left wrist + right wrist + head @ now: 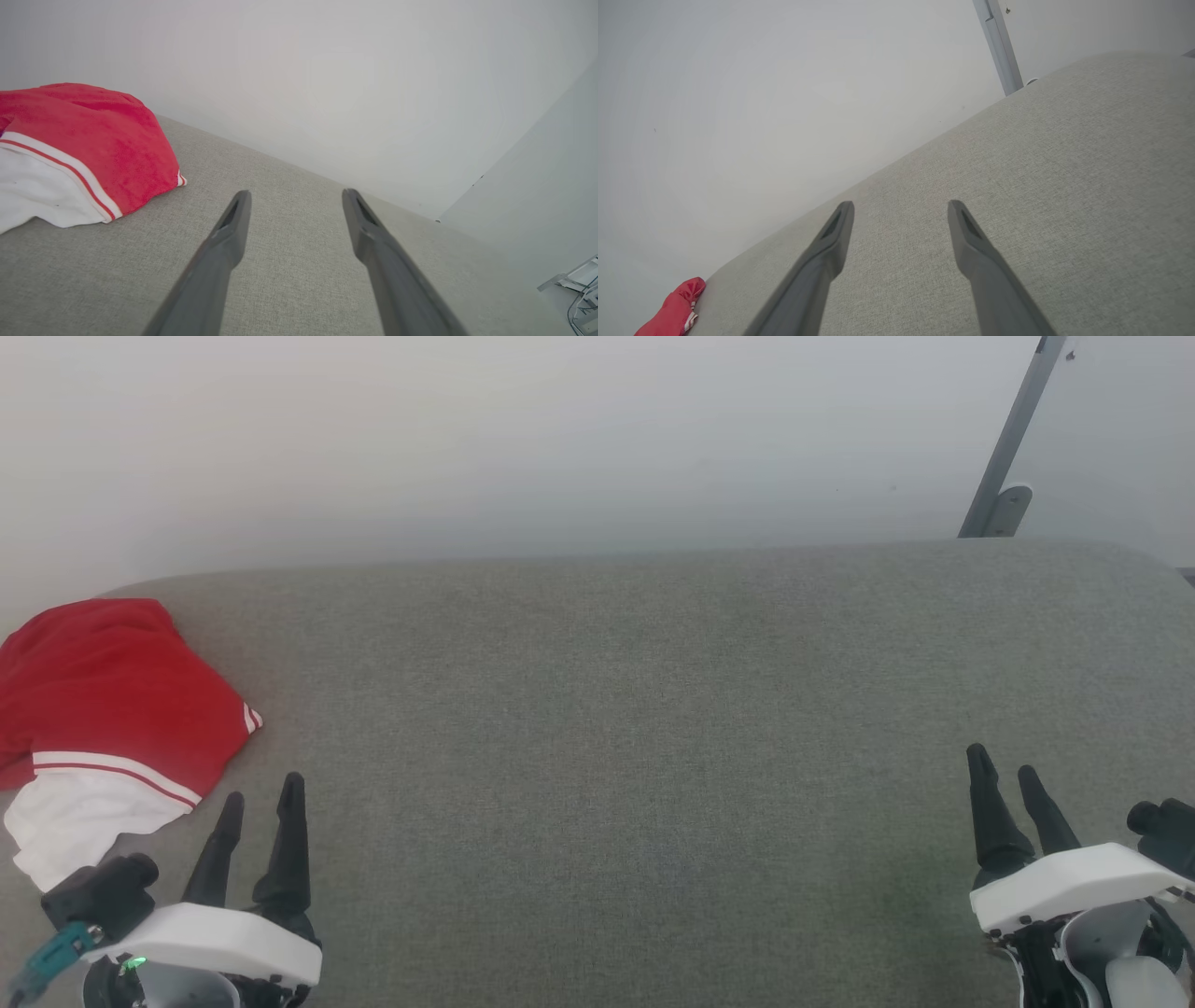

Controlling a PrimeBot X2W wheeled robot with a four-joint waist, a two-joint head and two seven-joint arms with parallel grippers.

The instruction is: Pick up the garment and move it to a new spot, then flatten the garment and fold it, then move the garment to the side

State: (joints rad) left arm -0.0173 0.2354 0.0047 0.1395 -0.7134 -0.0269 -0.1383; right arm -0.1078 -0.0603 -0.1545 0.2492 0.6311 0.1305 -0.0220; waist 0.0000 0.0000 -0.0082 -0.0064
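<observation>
**Q:** What stands nearest you, at the lower border?

**A:** At lower left is the left gripper (262, 785). Its two dark fingers are spread wide with nothing between them, and the tips sit over the table (607, 709). At lower right is the right gripper (1002, 758), also spread wide and holding nothing. The two are well apart.

**Q:** How much room do you have for moving?

**A:** Between the grippers and beyond them, the table's grey woven cover runs flat and bare to its far edge. That edge crosses the head view from side to side and rounds off at both far corners. The middle and the right half give you the widest open stretch. In each wrist view, bare cover lies under and ahead of the fingers.

**Q:** Where is the garment, and which way does it lie?

**A:** The garment (112, 691) lies on the table's left side, just beyond and to the left of the left gripper, apart from it. The left border of the head view cuts it off. It is a compact, folded-over bundle whose long axis runs roughly near to far. The white sleeve end is nearest you, a red-and-white striped band crosses it, and the red body lies toward the far edge. One striped corner points right, toward the table's middle.

**Q:** What is farthest?

**A:** A pale wall (560, 448) rises behind the far edge. A grey metal strut (1013, 439) slants up beyond the far right corner.
</observation>
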